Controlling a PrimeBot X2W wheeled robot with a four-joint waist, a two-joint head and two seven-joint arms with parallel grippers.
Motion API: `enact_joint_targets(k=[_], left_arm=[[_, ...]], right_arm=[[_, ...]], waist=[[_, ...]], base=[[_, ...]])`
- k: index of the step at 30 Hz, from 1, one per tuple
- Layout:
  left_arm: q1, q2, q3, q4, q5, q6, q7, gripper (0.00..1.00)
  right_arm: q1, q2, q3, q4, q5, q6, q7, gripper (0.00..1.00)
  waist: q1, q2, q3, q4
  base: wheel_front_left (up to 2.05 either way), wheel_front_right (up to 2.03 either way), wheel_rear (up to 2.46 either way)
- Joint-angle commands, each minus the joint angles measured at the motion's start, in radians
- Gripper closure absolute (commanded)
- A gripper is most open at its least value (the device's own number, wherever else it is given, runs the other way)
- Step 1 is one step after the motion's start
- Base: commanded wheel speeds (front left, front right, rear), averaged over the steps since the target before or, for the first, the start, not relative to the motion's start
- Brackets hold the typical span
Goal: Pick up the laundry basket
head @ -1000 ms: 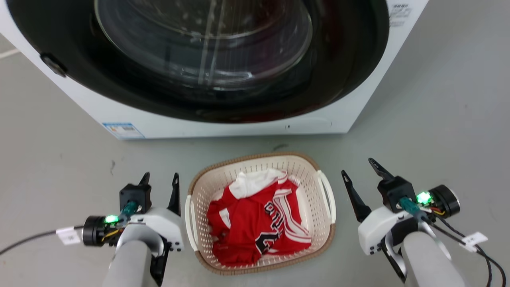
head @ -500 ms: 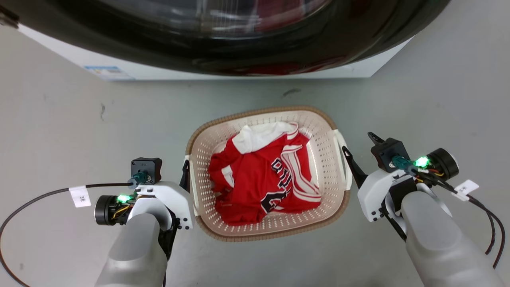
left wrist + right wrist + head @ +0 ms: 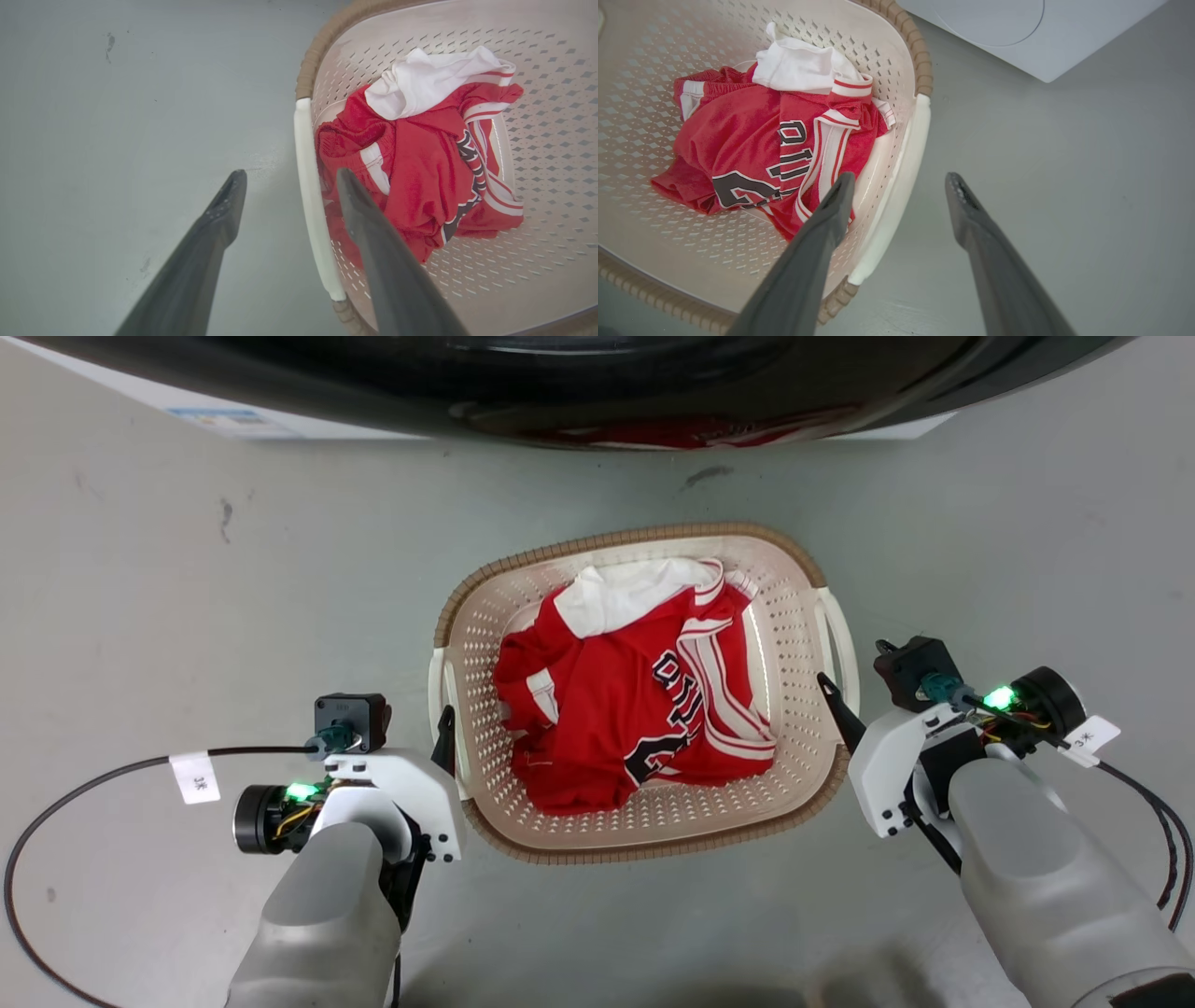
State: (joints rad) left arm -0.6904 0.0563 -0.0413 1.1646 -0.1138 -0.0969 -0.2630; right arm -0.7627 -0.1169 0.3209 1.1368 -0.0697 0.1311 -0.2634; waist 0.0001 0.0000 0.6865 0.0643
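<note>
Both grippers have closed in on the laundry basket (image 3: 789, 607) since a second ago, when they stood off to either side of it with their fingers clear of the handles. The head camera has also tipped downward, so the washing machine (image 3: 560, 373) now shows as a dark curved door band along the top edge, with a strip of white casing at the upper left.

The basket sits on the floor in the middle of the head view, just in front of the machine. A crumpled red jersey (image 3: 616, 709) with black lettering lies inside, and a white garment (image 3: 625, 597) is bunched at its far end.

In its wrist view, the left gripper (image 3: 290, 173) is spread wide. One finger hangs over bare floor and the other over the basket's interior, with the white left handle (image 3: 310, 196) running between them. The right gripper (image 3: 900, 177) is likewise spread, straddling the right handle (image 3: 896, 186). Whether either finger touches the plastic cannot be told.

The floor (image 3: 187, 569) is smooth, pale grey-green and faintly glossy. It carries a dark scuff (image 3: 226, 513) at the upper left and another smudge (image 3: 707, 476) near the top centre, beside the machine. A black cable (image 3: 56, 821) loops across the lower left, and a second one (image 3: 1162, 821) trails off at the right edge.
</note>
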Motion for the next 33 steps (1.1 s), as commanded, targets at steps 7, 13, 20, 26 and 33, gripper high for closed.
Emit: enact_joint_targets(k=[7,13,20,26,33], left_arm=[[-0.046,-0.005,-0.035,0.024,-0.029,-0.007,-0.003,0.0],[-0.067,-0.006,-0.101,0.031,-0.087,-0.014,-0.003,0.0],[-0.08,-0.006,-0.177,0.028,-0.136,0.0,-0.003,1.0],[-0.081,-0.004,-0.223,0.03,-0.161,0.017,-0.003,1.0],[-0.041,-0.005,-0.261,0.053,-0.196,0.019,-0.003,1.0]], right_arm=[[-0.067,-0.005,0.017,0.072,0.016,-0.001,-0.002,0.0],[-0.098,-0.005,0.041,0.115,0.018,-0.001,-0.002,0.0],[-0.121,0.006,0.045,0.134,0.027,-0.001,-0.002,1.0],[-0.111,0.013,0.053,0.141,0.036,-0.001,-0.002,1.0],[-0.059,0.033,0.077,0.147,0.062,0.0,0.026,1.0]], waist=[[-0.0001,0.0,0.075,0.021],[-0.0001,0.0,0.104,0.026],[-0.0001,0.0,0.118,0.028],[-0.0001,0.0,0.097,0.025],[-0.0001,0.0,0.015,0.016]], base=[[0.0,0.0,0.0],[0.0,0.0,0.0],[0.0,0.0,0.0],[0.0,0.0,0.0],[0.0,0.0,0.0]])
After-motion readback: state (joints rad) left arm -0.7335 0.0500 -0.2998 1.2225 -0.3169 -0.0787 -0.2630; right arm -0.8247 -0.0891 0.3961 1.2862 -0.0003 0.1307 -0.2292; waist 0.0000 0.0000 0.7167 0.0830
